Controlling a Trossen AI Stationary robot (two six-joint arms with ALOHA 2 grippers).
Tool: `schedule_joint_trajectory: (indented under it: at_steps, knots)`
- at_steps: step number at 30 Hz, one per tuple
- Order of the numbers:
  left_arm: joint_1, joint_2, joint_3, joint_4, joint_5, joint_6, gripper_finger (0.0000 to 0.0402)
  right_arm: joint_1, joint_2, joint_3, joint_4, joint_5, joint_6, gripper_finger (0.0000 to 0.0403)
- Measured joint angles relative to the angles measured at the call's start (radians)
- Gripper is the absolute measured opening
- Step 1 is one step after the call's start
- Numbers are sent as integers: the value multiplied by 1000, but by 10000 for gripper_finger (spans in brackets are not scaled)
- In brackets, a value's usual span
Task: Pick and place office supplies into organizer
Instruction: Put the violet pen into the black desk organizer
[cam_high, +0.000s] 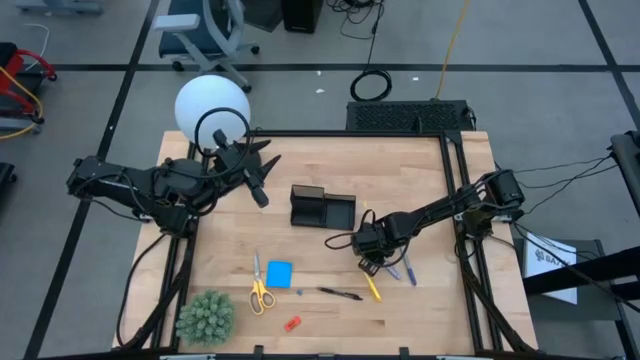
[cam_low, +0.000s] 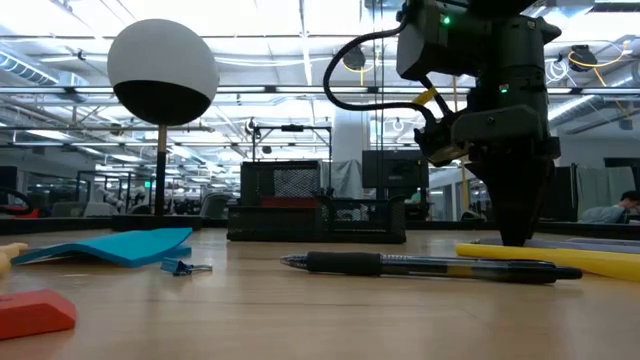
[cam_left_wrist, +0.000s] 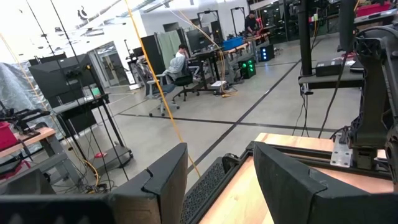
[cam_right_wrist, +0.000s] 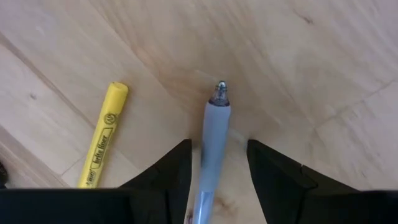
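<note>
Right pincer (cam_right_wrist: 217, 165) open astride a bluish pen (cam_right_wrist: 213, 143) on the wooden surface (cam_right_wrist: 311, 74), yellow highlighter (cam_right_wrist: 102, 137) beside; left pincer (cam_high: 262, 172) open, raised.

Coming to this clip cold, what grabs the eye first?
The right gripper is down at the table's right side, its open fingers straddling a bluish pen, with a yellow highlighter lying beside it. The white globe lamp stands at the far left corner, where the left gripper waits, raised. The black organizer sits mid-table.
</note>
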Motion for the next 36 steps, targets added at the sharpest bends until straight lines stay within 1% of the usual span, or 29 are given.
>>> schedule_joint_trajectory:
  at_steps: [4,7,18,20,24,28,36]
  knots:
    - [0,0,0,0,0,0,191,0,0,0,-3,0,0,149]
    - [0,0,0,0,0,0,191,0,0,0,-4,2,-10,134]
    - [0,0,0,0,0,0,191,0,0,0,-4,2,-42,36]
    - [0,0,0,0,0,0,191,0,0,0,0,2,-55,23]
    - [0,0,0,0,0,0,191,0,0,0,15,1,-62,23]
    - [0,0,0,0,0,0,191,0,0,0,29,2,-66,32]
    - [0,0,0,0,0,0,191,0,0,0,36,2,-85,24]
